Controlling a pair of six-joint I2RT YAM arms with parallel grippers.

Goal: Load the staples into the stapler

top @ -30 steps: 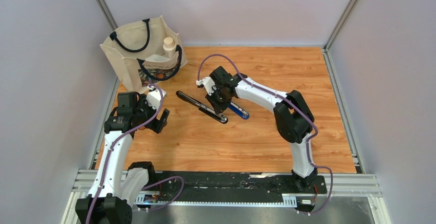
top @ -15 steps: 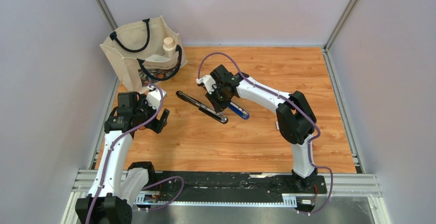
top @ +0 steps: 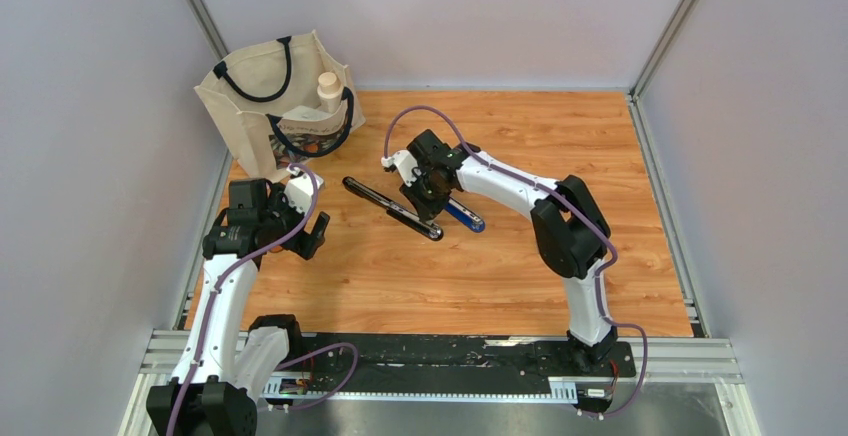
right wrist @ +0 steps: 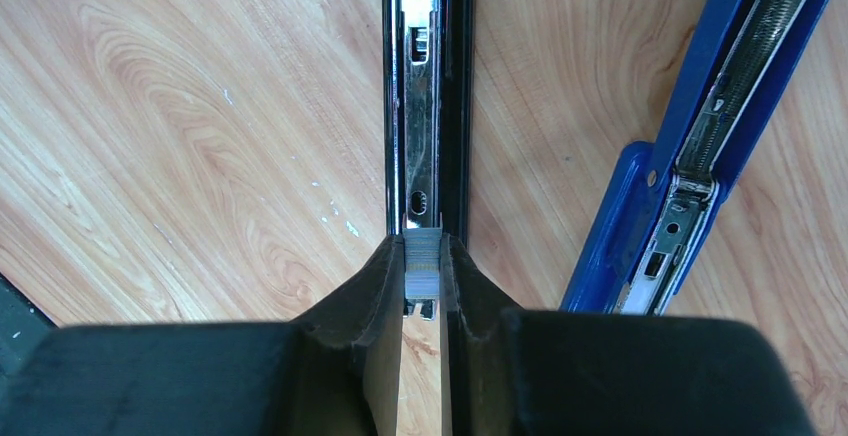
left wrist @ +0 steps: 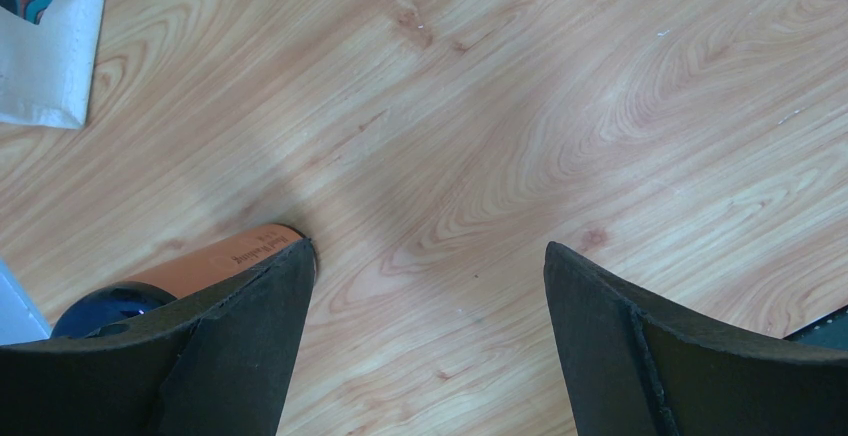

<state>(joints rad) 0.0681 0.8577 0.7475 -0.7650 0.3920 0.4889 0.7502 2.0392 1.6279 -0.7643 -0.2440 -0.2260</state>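
A black stapler [top: 392, 208] lies opened flat on the wooden table, its metal staple channel [right wrist: 420, 106] facing up. My right gripper [right wrist: 422, 248] is shut on a short grey strip of staples [right wrist: 422, 261], held right at the near end of that channel. In the top view the right gripper [top: 427, 194] hangs over the black stapler's right half. A blue stapler [right wrist: 690, 146], also open, lies just to the right [top: 465, 216]. My left gripper [left wrist: 430, 256] stands wide open over bare wood, at the table's left [top: 312, 234], with nothing between its fingers. The staples' box is out of view.
A cream tote bag [top: 280, 101] holding a bottle stands at the back left; its corner [left wrist: 50, 56] shows in the left wrist view. An orange object with a dark blue end [left wrist: 215, 266] lies beside my left finger. Grey walls enclose the table.
The right arm's elbow shifted slightly and came back; its gripper stays over the black stapler with the staples. The left arm has not moved.
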